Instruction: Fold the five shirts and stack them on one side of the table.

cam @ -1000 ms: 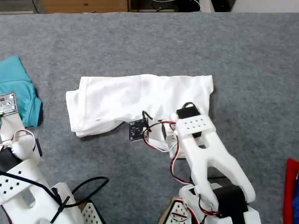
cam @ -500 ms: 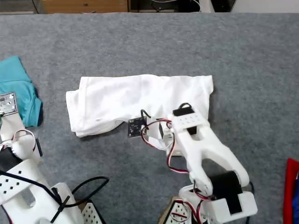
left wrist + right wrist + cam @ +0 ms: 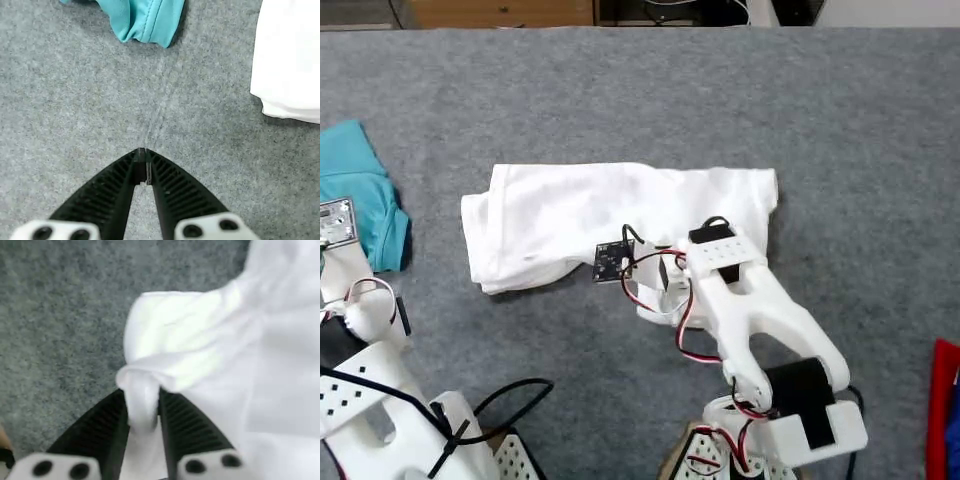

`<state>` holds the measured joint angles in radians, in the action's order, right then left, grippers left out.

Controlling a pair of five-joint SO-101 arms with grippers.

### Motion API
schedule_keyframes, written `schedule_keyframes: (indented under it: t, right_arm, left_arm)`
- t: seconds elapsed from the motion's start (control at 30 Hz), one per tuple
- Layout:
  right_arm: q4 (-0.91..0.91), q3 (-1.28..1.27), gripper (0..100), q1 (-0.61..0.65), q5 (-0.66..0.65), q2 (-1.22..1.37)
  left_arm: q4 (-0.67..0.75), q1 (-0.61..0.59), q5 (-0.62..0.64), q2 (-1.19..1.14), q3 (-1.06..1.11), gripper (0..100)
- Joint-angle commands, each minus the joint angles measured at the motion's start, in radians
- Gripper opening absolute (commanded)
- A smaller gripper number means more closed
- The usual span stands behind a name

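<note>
A white shirt (image 3: pixel 610 215) lies partly folded across the middle of the grey table (image 3: pixel 620 90). My right gripper (image 3: pixel 142 412) is shut on a bunched fold of the white shirt (image 3: pixel 200 355) at its near edge; in the high view the right arm (image 3: pixel 735 290) covers that edge. My left gripper (image 3: pixel 142 160) is shut with nothing in it, low over bare felt at the near left. Beyond its tips lie a teal shirt (image 3: pixel 142 17) and the white shirt's corner (image 3: pixel 290 65). The teal shirt (image 3: pixel 360 195) sits folded at the table's left edge.
A red and blue piece of cloth (image 3: pixel 945 410) shows at the right edge of the table. Wooden furniture (image 3: pixel 505 12) stands beyond the far edge. The left arm's base (image 3: pixel 370 400) and cables fill the near left corner.
The right arm has come down slightly and closed its gripper on the white shirt's near edge. The left arm has kept still.
</note>
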<state>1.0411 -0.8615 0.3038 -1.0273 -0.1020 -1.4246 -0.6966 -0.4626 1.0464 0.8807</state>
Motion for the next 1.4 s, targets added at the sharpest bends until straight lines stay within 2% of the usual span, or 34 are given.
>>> schedule_keyframes:
  t: [0.0, 0.1, 0.27, 0.5, 0.73, 0.97, 1.23, 1.3, 1.37]
  right_arm:
    - [0.015, -0.001, 0.8, -0.008, 0.038, 0.031]
    - [0.038, 0.041, 0.7, -0.053, 0.048, 0.024]
    - [0.206, 0.254, 0.7, -0.122, 0.041, 0.031]
    - [0.298, 0.507, 0.7, -0.124, 0.006, 0.053]
    - [0.310, 0.748, 0.7, -0.128, 0.009, 0.272]
    - [0.439, 1.064, 0.7, -0.124, 0.006, 0.449]
    - [0.451, 1.270, 1.1, -0.094, 0.011, 0.662]
    - [0.451, 1.297, 5.2, -0.091, 0.011, 0.679]
    - [0.451, 1.314, 14.7, -0.090, 0.011, 0.680]
  left_arm:
    - [0.008, 0.003, -0.002, -0.005, -0.014, 2]
    - [0.006, -0.002, -0.003, -0.005, -0.018, 2]
    - [0.006, -0.002, -0.003, -0.005, -0.015, 2]
    - [0.006, 0.002, -0.003, -0.005, -0.012, 2]
    - [0.005, -0.003, -0.003, -0.005, -0.011, 2]
    - [-0.035, 0.003, -0.003, -0.004, -0.020, 2]
    - [-0.034, 0.003, -0.003, -0.004, -0.021, 2]
    - [-0.035, 0.003, -0.012, -0.004, -0.021, 2]
    - [-0.035, -0.002, -0.028, -0.004, -0.021, 2]
